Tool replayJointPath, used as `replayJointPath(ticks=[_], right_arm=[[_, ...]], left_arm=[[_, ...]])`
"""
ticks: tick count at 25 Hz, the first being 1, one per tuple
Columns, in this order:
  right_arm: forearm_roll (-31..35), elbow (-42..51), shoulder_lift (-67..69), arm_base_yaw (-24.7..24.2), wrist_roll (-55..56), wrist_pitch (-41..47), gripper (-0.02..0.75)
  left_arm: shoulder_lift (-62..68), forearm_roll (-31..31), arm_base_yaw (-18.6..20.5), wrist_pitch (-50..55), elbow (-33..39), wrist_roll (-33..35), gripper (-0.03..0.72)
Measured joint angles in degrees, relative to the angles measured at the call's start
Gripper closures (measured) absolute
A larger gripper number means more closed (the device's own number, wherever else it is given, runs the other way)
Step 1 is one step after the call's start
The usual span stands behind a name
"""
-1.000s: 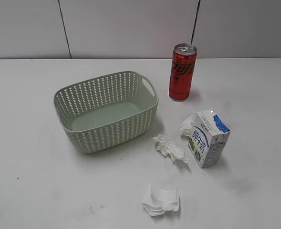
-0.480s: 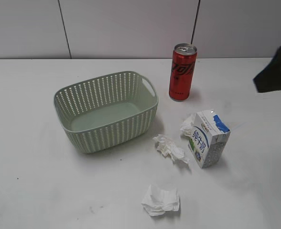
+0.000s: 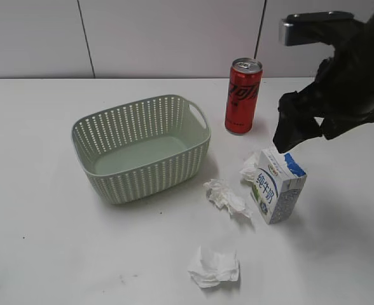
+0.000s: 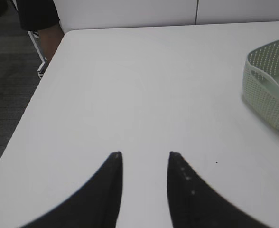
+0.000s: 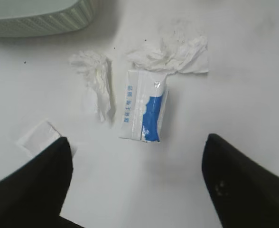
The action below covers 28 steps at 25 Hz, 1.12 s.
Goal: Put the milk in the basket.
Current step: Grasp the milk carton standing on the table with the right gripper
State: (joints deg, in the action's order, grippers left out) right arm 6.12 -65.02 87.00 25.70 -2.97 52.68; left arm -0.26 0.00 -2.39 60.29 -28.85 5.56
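The milk (image 3: 277, 184) is a small white carton with blue patches, standing on the white table right of the basket (image 3: 152, 178), a pale green perforated one with nothing in it. My right gripper (image 3: 314, 127) hangs open just above and behind the carton, not touching it. In the right wrist view the carton (image 5: 144, 104) lies between and ahead of the wide-spread fingers of that gripper (image 5: 137, 142), and the basket's wall (image 5: 40, 19) shows at the top left. My left gripper (image 4: 145, 154) is open and empty over bare table, with the basket's corner (image 4: 267, 95) at the right edge.
A tall red soda can (image 3: 242, 96) stands behind the carton, right of the basket. Crumpled tissues (image 3: 225, 197) lie against the carton's left (image 3: 250, 166), between carton and basket, and near the front (image 3: 214, 267). The table's left edge (image 4: 40, 90) drops to dark floor.
My right arm has come in from the right edge and moved left, until its gripper is over the carton. The carton, basket, can and tissues have not moved.
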Motion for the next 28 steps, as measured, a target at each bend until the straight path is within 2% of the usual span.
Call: replayJointPath(ticks=[10,20,24,28], right_arm=[[0.0,-2.5,11.7,0.0,1.4,0.3,0.076],[0.0,-2.5,18.4,0.0,1.4,-4.6,0.091],[0.0,-2.6,20.6,0.0,1.4,-5.0,0.118],[0.0,-2.6,21.9,0.0,1.4,-5.1,0.178]], left_arm=[[0.0,0.0,0.0,0.0,0.0,0.0,0.449],[0.0,0.0,0.0,0.0,0.0,0.0,0.449],[0.0,0.0,0.0,0.0,0.0,0.0,0.449],[0.0,0.0,0.0,0.0,0.0,0.0,0.449]])
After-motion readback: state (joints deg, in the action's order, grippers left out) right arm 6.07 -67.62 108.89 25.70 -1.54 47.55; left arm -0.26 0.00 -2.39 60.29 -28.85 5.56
